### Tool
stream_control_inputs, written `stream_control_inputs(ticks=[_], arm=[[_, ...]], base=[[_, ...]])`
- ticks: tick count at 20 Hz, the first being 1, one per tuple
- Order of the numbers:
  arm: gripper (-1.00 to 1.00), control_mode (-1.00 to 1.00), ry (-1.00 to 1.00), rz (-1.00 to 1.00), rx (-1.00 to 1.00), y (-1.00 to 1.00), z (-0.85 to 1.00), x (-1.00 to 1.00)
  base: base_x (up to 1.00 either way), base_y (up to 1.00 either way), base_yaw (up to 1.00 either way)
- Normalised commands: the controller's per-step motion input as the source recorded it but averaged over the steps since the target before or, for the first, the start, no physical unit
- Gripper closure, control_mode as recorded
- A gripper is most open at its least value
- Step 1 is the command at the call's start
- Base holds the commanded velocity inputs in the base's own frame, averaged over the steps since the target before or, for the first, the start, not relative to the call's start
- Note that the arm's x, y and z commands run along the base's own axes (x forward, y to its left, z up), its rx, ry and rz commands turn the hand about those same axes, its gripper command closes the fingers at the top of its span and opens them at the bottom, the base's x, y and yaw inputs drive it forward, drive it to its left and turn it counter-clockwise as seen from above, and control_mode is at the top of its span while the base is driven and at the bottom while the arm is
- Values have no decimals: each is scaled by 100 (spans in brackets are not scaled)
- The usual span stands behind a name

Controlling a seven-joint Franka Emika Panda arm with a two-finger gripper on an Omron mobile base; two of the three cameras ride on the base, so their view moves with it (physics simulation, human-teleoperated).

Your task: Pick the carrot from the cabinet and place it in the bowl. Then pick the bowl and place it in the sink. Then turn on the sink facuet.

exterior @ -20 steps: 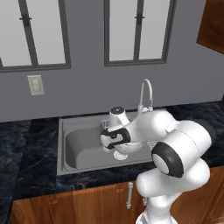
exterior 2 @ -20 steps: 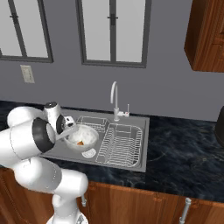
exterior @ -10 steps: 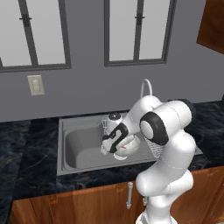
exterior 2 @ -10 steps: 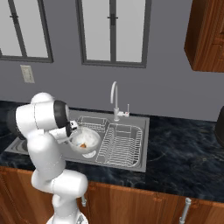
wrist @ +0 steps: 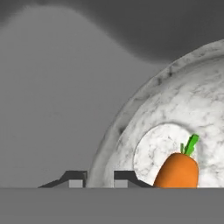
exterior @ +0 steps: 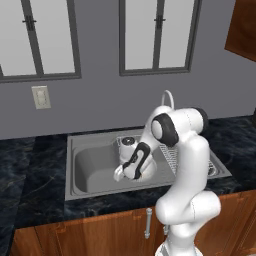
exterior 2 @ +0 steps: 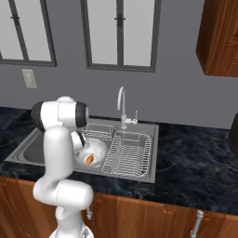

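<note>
Sink (exterior: 90, 172) basin holds the bowl (wrist: 175, 113), gripper (wrist: 99, 177) jaws straddling its rim at the hand view's 6 o'clock, still clamped or just loosened, can't tell. Carrot (wrist: 177, 169) inside the bowl, 5 o'clock.

The sink (exterior 2: 69, 153) sits in the tabletop (exterior 2: 195, 162), below the windows (exterior 2: 122, 32). The bowl (exterior 2: 95, 151) is down inside the sink's basin, on the side next to the drainer rack (exterior 2: 130, 153). The carrot (wrist: 177, 170) lies in the bowl, on its bottom. My fingers (wrist: 75, 178) stand at the bowl's rim, one on the outside of the wall and one on the inside. The sink facuet (exterior 2: 122, 104) stands behind the sink, near the back wall, between the basin and the rack. The cabinet (exterior 2: 218, 37) hangs high up on the right, well apart from the sink. Low cupboards (exterior 2: 153, 214) are under the tabletop.
</note>
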Motion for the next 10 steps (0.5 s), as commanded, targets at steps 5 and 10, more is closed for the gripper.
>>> stream_control_inputs(ticks=[5, 10], arm=[[100, -100, 0, 0, 0, 14, -33, 34], [-100, -100, 0, 0, 0, 19, -2, 0]], base=[[0, 0, 0], [0, 0, 0]])
